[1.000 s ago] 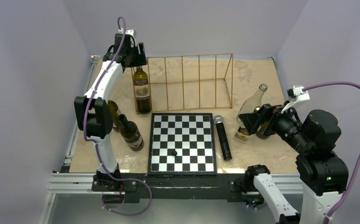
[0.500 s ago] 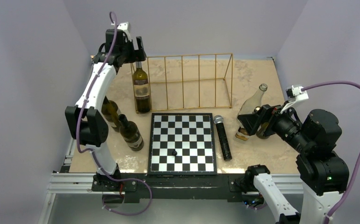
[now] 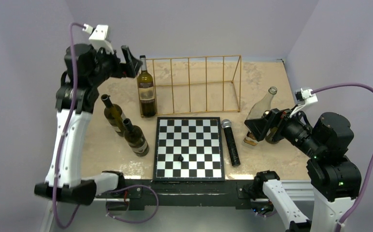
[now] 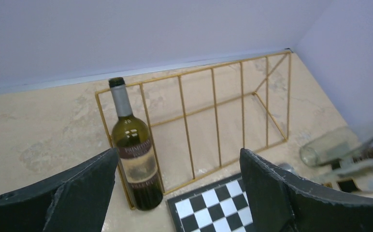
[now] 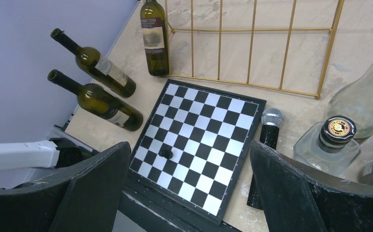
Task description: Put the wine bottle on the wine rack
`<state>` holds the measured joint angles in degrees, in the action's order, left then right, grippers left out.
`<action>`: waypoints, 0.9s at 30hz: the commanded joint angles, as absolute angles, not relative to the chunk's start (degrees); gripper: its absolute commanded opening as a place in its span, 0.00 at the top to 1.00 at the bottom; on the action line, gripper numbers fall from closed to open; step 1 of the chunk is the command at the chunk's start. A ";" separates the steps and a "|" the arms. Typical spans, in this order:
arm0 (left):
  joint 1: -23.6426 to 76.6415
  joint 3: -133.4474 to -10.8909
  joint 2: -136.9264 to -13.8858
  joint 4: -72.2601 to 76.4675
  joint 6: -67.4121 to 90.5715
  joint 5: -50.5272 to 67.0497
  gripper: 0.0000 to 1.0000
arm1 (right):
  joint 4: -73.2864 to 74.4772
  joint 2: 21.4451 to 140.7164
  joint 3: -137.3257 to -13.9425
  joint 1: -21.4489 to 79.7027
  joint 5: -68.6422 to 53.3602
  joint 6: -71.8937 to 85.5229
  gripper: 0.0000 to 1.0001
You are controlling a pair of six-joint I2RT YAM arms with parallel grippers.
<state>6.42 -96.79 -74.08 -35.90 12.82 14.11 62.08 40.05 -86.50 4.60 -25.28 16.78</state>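
Note:
The wine bottle (image 3: 147, 92) (image 4: 134, 159) (image 5: 154, 38) is dark green with a label and stands upright at the left end of the wine rack (image 3: 204, 82) (image 4: 223, 121) (image 5: 252, 58), a long gold wire frame; the rack's end bars frame it. My left gripper (image 3: 131, 65) (image 4: 179, 159) is open, raised up and to the left of the bottle's neck, touching nothing. My right gripper (image 3: 262, 123) (image 5: 189, 147) is open high at the right side, beside the clear bottles, with nothing between its fingers.
Two more dark bottles (image 3: 113, 116) (image 3: 135, 137) stand left of a chessboard (image 3: 189, 147) bearing one small black piece (image 3: 180, 158). A black microphone (image 3: 231, 142) lies right of the board. A tall clear bottle (image 3: 261, 108) and a black-capped clear bottle (image 5: 332, 140) stand at the right.
My left gripper opened, let go of the wine bottle's neck and drew back up and to the left. The bottle stays upright at the rack. The right arm has not moved.

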 commanded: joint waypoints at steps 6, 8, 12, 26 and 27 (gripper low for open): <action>6.24 -77.78 -51.35 -45.77 13.44 24.57 0.01 | 61.01 42.08 -87.19 4.81 -27.77 16.36 0.03; 6.24 -75.02 -47.46 -48.33 13.26 23.28 0.01 | 61.00 41.92 -86.40 4.78 -27.48 16.41 0.03; 6.24 -69.02 -41.69 -53.73 11.77 17.54 0.01 | 60.69 41.32 -84.69 4.80 -28.39 17.38 0.04; 6.42 -55.51 -32.93 -48.10 8.49 21.52 0.04 | 58.46 39.72 -83.06 4.76 -29.80 19.47 0.04; 6.42 -55.62 -33.67 -48.63 8.37 19.84 0.05 | 58.42 39.90 -83.12 4.81 -30.06 19.51 0.04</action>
